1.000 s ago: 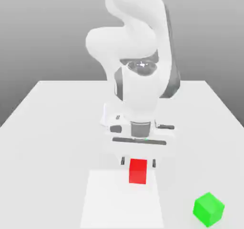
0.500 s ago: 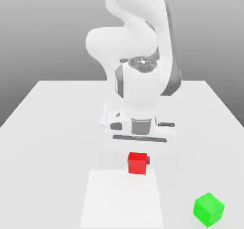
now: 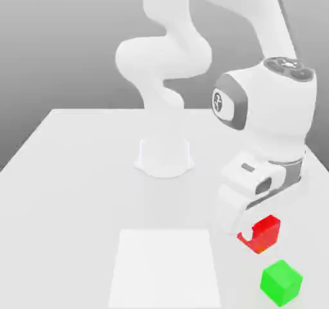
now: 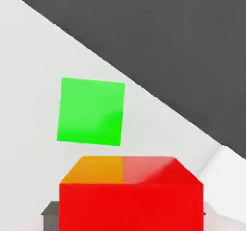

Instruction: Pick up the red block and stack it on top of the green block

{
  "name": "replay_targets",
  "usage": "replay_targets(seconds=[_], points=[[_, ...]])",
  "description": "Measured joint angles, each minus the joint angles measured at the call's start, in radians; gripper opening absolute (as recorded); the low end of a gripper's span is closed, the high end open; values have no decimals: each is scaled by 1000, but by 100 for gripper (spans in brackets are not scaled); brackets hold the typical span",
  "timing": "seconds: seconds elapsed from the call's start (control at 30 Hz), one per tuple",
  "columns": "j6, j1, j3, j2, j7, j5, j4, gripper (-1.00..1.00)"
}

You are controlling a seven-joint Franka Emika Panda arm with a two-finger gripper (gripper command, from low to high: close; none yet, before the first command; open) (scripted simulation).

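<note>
My gripper (image 3: 254, 232) is shut on the red block (image 3: 262, 233), which hangs tilted in the air toward the exterior view's right. Just below and slightly to the right of it, the green block (image 3: 281, 281) rests on the white table (image 3: 77, 173) near the front edge. In the hand view the red block (image 4: 129, 196) is close up between the fingers, with the green block (image 4: 91, 111) on the table beyond it. The red block is apart from the green one.
A pale square patch (image 3: 166, 268) lies on the table at the front middle. The arm's round base (image 3: 164, 155) stands at the table's centre. The table's edge runs close to the green block, with dark floor (image 4: 182, 42) beyond it.
The gripper closed on the red block, lifted it, and swung it from the table's middle to the exterior view's right, ending just above the green block. The green block stayed put.
</note>
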Motion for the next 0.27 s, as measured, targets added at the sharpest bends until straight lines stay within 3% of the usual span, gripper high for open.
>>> replay_targets(seconds=[0.13, 0.17, 0.27], points=[[90, 22, -12, 130, -4, -50, 37, -100], [117, 28, -20, 161, 3, -62, 40, 100], [117, 28, -20, 161, 3, -62, 40, 100]])
